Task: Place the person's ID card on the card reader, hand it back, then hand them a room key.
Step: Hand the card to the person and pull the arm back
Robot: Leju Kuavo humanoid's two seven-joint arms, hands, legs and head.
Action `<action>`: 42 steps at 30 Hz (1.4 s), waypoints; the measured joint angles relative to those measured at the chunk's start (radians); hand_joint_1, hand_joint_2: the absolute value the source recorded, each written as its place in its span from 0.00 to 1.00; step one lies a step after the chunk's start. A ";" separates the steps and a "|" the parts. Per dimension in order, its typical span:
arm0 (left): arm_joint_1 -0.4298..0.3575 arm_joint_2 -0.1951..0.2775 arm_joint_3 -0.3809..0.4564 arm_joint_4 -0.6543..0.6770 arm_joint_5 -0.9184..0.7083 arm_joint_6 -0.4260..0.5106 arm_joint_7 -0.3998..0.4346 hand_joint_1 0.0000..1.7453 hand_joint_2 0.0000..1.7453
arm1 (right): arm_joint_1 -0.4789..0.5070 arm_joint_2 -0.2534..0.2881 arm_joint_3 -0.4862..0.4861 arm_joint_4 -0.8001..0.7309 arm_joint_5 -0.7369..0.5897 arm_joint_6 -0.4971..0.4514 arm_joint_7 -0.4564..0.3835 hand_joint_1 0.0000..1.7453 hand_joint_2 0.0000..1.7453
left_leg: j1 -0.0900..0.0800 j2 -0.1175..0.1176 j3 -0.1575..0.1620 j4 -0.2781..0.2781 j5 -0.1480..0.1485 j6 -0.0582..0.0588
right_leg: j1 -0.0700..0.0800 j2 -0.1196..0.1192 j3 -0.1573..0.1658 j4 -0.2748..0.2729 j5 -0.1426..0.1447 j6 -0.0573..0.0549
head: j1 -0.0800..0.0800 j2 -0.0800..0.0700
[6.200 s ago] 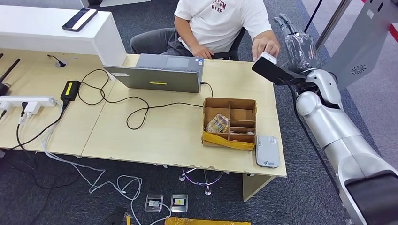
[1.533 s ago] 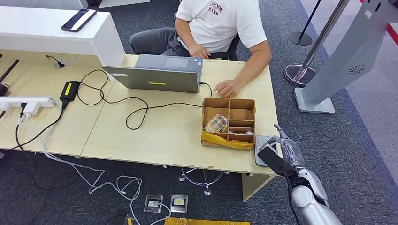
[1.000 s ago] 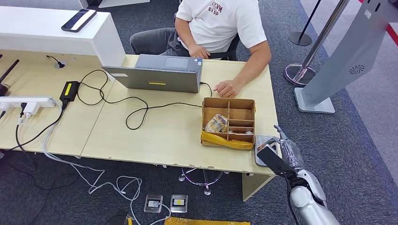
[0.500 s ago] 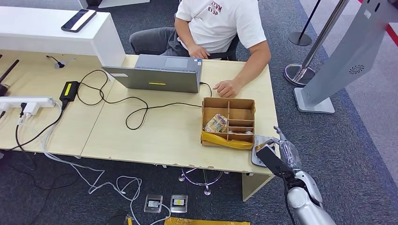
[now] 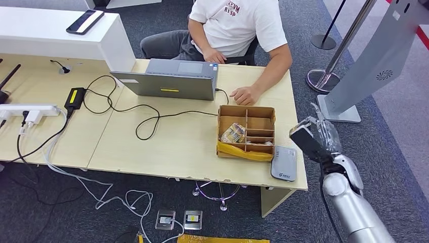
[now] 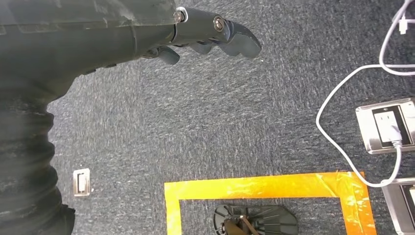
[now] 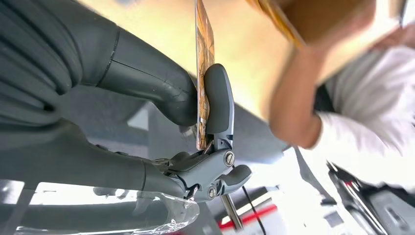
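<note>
Your right hand (image 7: 205, 122) is pinching the ID card (image 7: 201, 58), a thin, stiff card seen edge-on with an orange-brown printed face, between thumb and finger. It is hovering off the table's (image 5: 192, 147) right edge, over grey carpet. The flat grey card reader (image 5: 284, 163) is lying below-left of it. Your left hand (image 6: 205, 34) is hanging, holding nothing, fingers loosely curled.

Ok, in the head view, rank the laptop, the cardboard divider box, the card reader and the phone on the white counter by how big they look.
Largest to smallest:
1. laptop
2. cardboard divider box
3. card reader and phone: these two look about alike. The phone lies farther from the camera, so I won't rank them.
</note>
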 joint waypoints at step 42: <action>-0.043 -0.002 -0.044 0.000 -0.061 -0.010 0.015 0.00 1.00 | -0.665 0.176 0.143 0.467 0.270 0.092 -0.061 0.22 1.00 | 0.003 -0.002 -0.004 0.000 0.002 -0.002 | 0.002 -0.002 -0.002 0.001 0.001 -0.001 | 0.000 0.000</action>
